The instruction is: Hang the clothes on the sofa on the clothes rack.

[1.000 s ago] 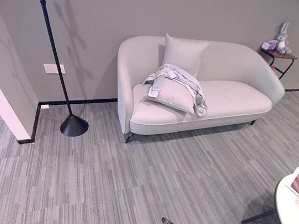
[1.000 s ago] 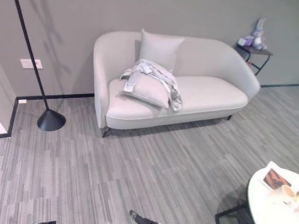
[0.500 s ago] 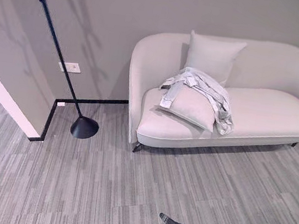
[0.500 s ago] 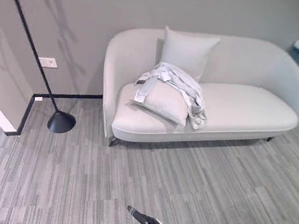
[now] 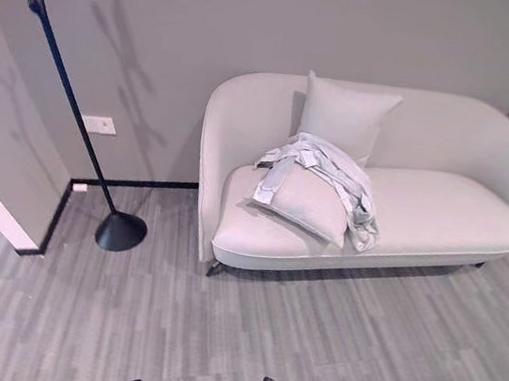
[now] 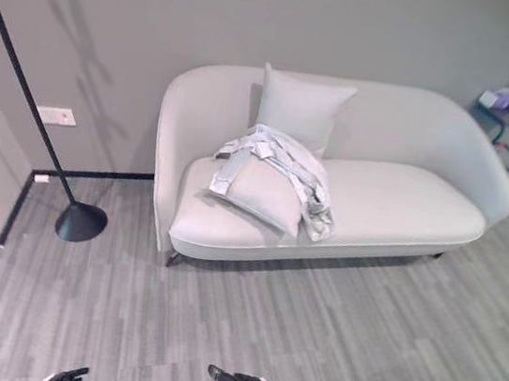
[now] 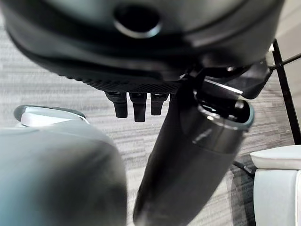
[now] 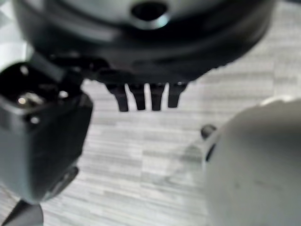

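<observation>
Grey clothes [image 5: 324, 167] lie draped over a cushion [image 5: 305, 201] on the sofa [image 5: 442, 203], well apart from both hands, and the clothes rack [image 5: 60, 92] stands to the sofa's left. The left hand [image 7: 136, 101] and right hand [image 8: 146, 96] hang low with relaxed, straight fingers and hold nothing. One risk, as I judge it: the garment is tangled on the cushion (loose sleeves hang down), so a careless grasp may lift the cushion too.

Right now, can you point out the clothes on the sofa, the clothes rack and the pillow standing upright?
clothes [image 5: 333, 168], left eye view, on the crumpled grey fabric's middle.
clothes rack [image 5: 122, 230], left eye view, on its round black base.
upright pillow [image 6: 299, 110], right eye view, on its front face.
</observation>
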{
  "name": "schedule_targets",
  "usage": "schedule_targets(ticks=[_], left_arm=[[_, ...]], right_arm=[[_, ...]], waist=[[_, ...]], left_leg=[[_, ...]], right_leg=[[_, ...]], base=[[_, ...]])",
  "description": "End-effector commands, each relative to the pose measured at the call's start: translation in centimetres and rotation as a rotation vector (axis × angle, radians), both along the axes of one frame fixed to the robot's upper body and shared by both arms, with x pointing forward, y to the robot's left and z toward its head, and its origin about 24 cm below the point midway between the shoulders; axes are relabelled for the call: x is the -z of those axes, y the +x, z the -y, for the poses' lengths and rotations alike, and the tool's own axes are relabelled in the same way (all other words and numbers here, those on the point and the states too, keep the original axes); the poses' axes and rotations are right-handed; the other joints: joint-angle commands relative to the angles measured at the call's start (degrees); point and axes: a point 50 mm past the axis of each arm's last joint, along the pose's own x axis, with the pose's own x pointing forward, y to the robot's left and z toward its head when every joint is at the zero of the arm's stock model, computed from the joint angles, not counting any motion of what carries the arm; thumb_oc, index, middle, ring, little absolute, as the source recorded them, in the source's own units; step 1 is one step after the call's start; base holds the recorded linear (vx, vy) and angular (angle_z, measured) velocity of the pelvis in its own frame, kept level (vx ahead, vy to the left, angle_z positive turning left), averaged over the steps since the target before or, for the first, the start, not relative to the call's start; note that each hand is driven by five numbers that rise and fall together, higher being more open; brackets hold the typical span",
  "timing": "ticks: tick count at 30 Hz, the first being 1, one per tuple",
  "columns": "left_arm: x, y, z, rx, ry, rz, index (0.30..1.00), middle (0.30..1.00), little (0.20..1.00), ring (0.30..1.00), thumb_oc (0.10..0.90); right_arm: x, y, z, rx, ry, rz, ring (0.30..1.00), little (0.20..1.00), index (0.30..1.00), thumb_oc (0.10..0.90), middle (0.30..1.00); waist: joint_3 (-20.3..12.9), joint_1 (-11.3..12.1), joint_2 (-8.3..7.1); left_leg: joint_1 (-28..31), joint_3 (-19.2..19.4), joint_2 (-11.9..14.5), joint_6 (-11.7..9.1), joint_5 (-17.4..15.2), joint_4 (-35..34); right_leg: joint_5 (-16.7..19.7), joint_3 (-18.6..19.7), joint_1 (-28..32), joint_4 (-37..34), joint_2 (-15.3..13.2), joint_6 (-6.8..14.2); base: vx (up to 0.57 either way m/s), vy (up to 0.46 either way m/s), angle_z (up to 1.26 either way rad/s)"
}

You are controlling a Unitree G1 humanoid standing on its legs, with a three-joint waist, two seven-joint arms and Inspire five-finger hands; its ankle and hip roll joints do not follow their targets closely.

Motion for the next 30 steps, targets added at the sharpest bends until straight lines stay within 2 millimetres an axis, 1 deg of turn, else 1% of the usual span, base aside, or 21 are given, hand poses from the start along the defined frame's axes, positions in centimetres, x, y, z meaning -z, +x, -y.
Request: schedule_targets(ticks=[1, 3, 4, 6, 8, 10, 11, 12, 13, 15, 16, 17, 18, 19, 20, 21, 22, 24, 27, 28, 30], left_arm=[[0.6, -2.7, 0.5, -0.224, -0.028, -0.030, 0.900, 0.900, 0.900, 0.900, 0.800], [0.6, -2.9, 0.3, -0.239, -0.026, -0.034, 0.900, 0.900, 0.900, 0.900, 0.800], [0.5, -3.2, -0.2, -0.266, -0.017, -0.037, 0.900, 0.900, 0.900, 0.900, 0.800], [0.4, -2.6, -0.6, -0.248, -0.007, -0.021, 0.900, 0.900, 0.900, 0.900, 0.800], [0.1, -1.4, -0.8, -0.168, 0.012, 0.007, 0.900, 0.900, 0.900, 0.900, 0.800], [0.1, -1.4, -0.8, -0.168, 0.012, 0.007, 0.900, 0.900, 0.900, 0.900, 0.800], [-0.2, -0.1, -0.7, -0.077, 0.021, 0.037, 0.900, 0.900, 0.900, 0.900, 0.800], [-0.2, -0.1, -0.8, -0.074, 0.022, 0.036, 0.900, 0.900, 0.900, 0.900, 0.800], [-0.4, 0.6, -0.9, -0.072, 0.025, 0.061, 0.900, 0.900, 0.900, 0.900, 0.800], [-0.6, 1.2, -1.0, -0.068, 0.034, 0.078, 0.900, 0.900, 0.900, 0.900, 0.800], [-0.6, 1.2, -1.2, -0.076, 0.044, 0.079, 0.900, 0.900, 0.900, 0.900, 0.800], [-0.6, 1.0, -1.3, -0.076, 0.050, 0.072, 0.900, 0.900, 0.900, 0.900, 0.800], [-0.5, 0.4, -1.6, -0.084, 0.064, 0.051, 0.900, 0.900, 0.900, 0.900, 0.800], [-0.4, 0.1, -1.8, -0.095, 0.071, 0.043, 0.900, 0.900, 0.900, 0.900, 0.800], [-0.5, -0.1, -2.0, -0.105, 0.080, 0.042, 0.900, 0.900, 0.900, 0.900, 0.800], [-0.5, -0.1, -2.0, -0.105, 0.080, 0.042, 0.900, 0.900, 0.900, 0.900, 0.800], [-0.5, -0.6, -2.5, -0.129, 0.103, 0.033, 0.900, 0.900, 0.900, 0.900, 0.800], [-0.5, -0.8, -2.6, -0.134, 0.110, 0.028, 0.900, 0.900, 0.900, 0.900, 0.800], [-0.4, -1.8, -3.2, -0.182, 0.131, 0.011, 0.900, 0.900, 0.900, 0.900, 0.800], [-0.4, -2.2, -3.1, -0.228, 0.129, 0.011, 0.900, 0.900, 0.900, 0.900, 0.800], [-0.2, -2.5, -2.8, -0.240, 0.120, 0.004, 0.900, 0.900, 0.900, 0.900, 0.800]], right_arm=[[-0.4, 2.2, -0.7, 0.037, -0.022, 0.049, 0.900, 0.900, 0.900, 0.800, 0.900], [-0.2, 1.6, -1.1, 0.036, -0.011, 0.029, 0.900, 0.900, 0.900, 0.800, 0.900], [-0.1, 1.6, -2.2, 0.014, 0.026, 0.030, 0.900, 0.900, 0.900, 0.800, 0.900], [-0.2, 1.8, -2.8, -0.034, 0.037, 0.037, 0.900, 0.900, 0.900, 0.800, 0.900], [-0.4, 2.3, -3.0, -0.031, 0.046, 0.060, 0.900, 0.900, 0.900, 0.800, 0.900], [-0.4, 2.3, -3.0, -0.031, 0.046, 0.060, 0.900, 0.900, 0.900, 0.800, 0.900], [-0.3, 2.0, -2.6, 0.026, 0.049, 0.052, 0.900, 0.900, 0.900, 0.800, 0.900], [-0.3, 2.0, -2.6, 0.028, 0.050, 0.053, 0.900, 0.900, 0.900, 0.800, 0.900], [-0.2, 1.7, -2.3, 0.053, 0.047, 0.045, 0.900, 0.900, 0.900, 0.800, 0.900], [-0.3, 2.0, -2.1, 0.069, 0.048, 0.056, 0.900, 0.900, 0.900, 0.800, 0.900], [-0.5, 2.2, -2.1, 0.073, 0.046, 0.067, 0.900, 0.900, 0.900, 0.800, 0.900], [-0.5, 2.3, -2.1, 0.073, 0.043, 0.070, 0.900, 0.900, 0.900, 0.800, 0.900], [-0.6, 2.5, -2.1, 0.068, 0.039, 0.080, 0.900, 0.900, 0.900, 0.800, 0.900], [-0.6, 2.6, -2.0, 0.061, 0.031, 0.088, 0.900, 0.900, 0.900, 0.800, 0.900], [-0.7, 2.7, -2.0, 0.054, 0.024, 0.096, 0.900, 0.900, 0.900, 0.800, 0.900], [-0.7, 2.7, -2.0, 0.054, 0.024, 0.096, 0.900, 0.900, 0.900, 0.800, 0.900], [-0.9, 3.1, -1.7, 0.029, -0.006, 0.115, 0.900, 0.900, 0.900, 0.800, 0.900], [-1.1, 3.4, -1.6, 0.022, -0.018, 0.132, 0.900, 0.900, 0.900, 0.800, 0.900], [-1.6, 4.2, -1.4, 0.025, -0.043, 0.185, 0.900, 0.900, 0.900, 0.800, 0.900], [-1.9, 4.5, -0.7, 0.042, -0.062, 0.212, 0.900, 0.900, 0.900, 0.800, 0.900], [-2.3, 5.0, 0.1, 0.059, -0.080, 0.241, 0.900, 0.900, 0.900, 0.800, 0.900]], waist=[[0.78, 6.43, -0.04], [0.53, 6.33, -0.81], [-0.15, 6.36, -1.46], [0.19, 5.81, -1.12], [0.98, 4.22, -0.71], [0.98, 4.23, -0.72], [1.21, 4.03, -0.98], [1.44, 3.92, -1.25], [1.38, 4.15, -0.90], [1.53, 4.25, -0.98], [1.17, 4.41, -1.60], [0.94, 4.52, -2.03], [0.46, 4.58, -2.98], [0.33, 4.44, -3.41], [0.10, 4.35, -3.94], [0.05, 4.35, -3.96], [-0.11, 4.30, -4.84], [-0.37, 4.42, -5.34], [-0.79, 5.44, -6.35], [-1.07, 5.31, -6.33], [-1.29, 5.14, -5.92]], left_leg=[[-7.43, 11.60, -13.38, 15.32, 10.48, -27.35], [-6.32, 11.54, -13.58, 15.94, 9.87, -27.44], [-2.51, 12.70, -13.79, 16.92, 8.49, -30.09], [0.83, 13.11, -13.58, 17.97, 7.47, -32.25], [3.22, 13.06, -13.63, 18.93, 6.35, -32.99], [3.22, 13.06, -13.64, 18.93, 6.35, -32.99], [4.96, 12.44, -13.70, 18.62, 3.64, -32.99], [5.18, 12.21, -14.12, 18.77, 3.49, -32.99], [5.06, 11.93, -13.46, 18.37, 3.38, -32.99], [5.05, 11.17, -12.77, 17.36, 2.75, -32.99], [4.80, 10.72, -12.45, 16.33, 2.00, -32.99], [4.62, 10.75, -12.23, 15.81, 1.75, -32.99], [3.95, 10.83, -11.99, 15.15, 2.48, -32.99], [4.00, 10.37, -11.72, 14.63, 2.39, -32.99], [3.90, 10.28, -11.65, 14.31, 2.47, -32.99], [3.84, 10.29, -11.66, 14.32, 2.48, -32.99], [3.92, 9.73, -10.55, 13.26, 2.80, -32.99], [4.11, 9.68, -10.01, 12.77, 2.86, -32.99], [4.95, 9.94, -7.26, 10.72, 3.08, -32.99], [4.47, 9.81, -4.84, 9.32, 4.50, -32.99], [4.15, 9.55, -3.29, 8.44, 5.43, -32.99]], right_leg=[[8.73, 4.06, 12.06, -17.87, 4.87, 4.73], [8.11, 3.55, 11.75, -14.37, 4.22, 4.73], [7.39, 2.05, 10.49, -6.10, 2.83, 6.45], [9.83, -0.46, 6.28, 4.99, -0.90, 9.15], [12.85, -2.37, 2.47, 15.27, -4.37, 10.77], [12.84, -2.36, 2.46, 15.29, -4.38, 10.77], [14.33, -5.58, 1.92, 16.35, -10.38, 11.84], [14.07, -5.66, 2.05, 16.92, -10.94, 12.14], [14.20, -6.61, 1.57, 13.91, -13.12, 11.27], [14.74, -6.54, 2.49, 7.10, -14.77, 10.97], [19.60, -5.38, 3.14, -2.04, -17.58, 12.62], [22.43, -5.20, 3.77, -5.82, -18.91, 13.57], [28.53, -3.60, 3.47, -10.25, -21.92, 14.36], [30.44, -1.47, 3.20, -11.24, -22.74, 14.88], [32.30, 0.41, 2.84, -11.69, -23.39, 15.40], [32.31, 0.43, 2.78, -11.68, -23.41, 15.41], [33.72, 4.60, 2.51, -11.57, -23.22, 15.85], [32.79, 5.81, 2.55, -11.72, -22.64, 15.93], [29.39, 3.04, 4.16, -14.06, -20.03, 16.08], [27.14, 1.84, 5.43, -16.43, -17.67, 15.99], [25.96, 1.11, 6.14, -17.86, -16.04, 15.47]], base=[[0.31, 0.019, 1.15], [0.25, 0.050, 1.50], [0.30, 0.096, 0.78], [0.29, 0.113, -0.51], [0.16, 0.083, -0.65], [0.14, 0.007, -0.03], [0.23, -0.011, 0.19], [0.25, -0.067, 0.21], [0.06, -0.099, 0.14], [0.10, -0.246, -0.12], [0.12, -0.344, -0.08], [0.11, -0.429, 0.21], [0.10, -0.370, 0.51], [0.10, -0.350, 0.56], [0.08, -0.180, 0.37], [0.08, -0.288, 0.14], [0.05, -0.213, -0.07], [0.07, -0.247, -0.04], [0.09, -0.373, -0.05], [0.06, -0.308, -0.19], [0.02, -0.262, -0.14]])
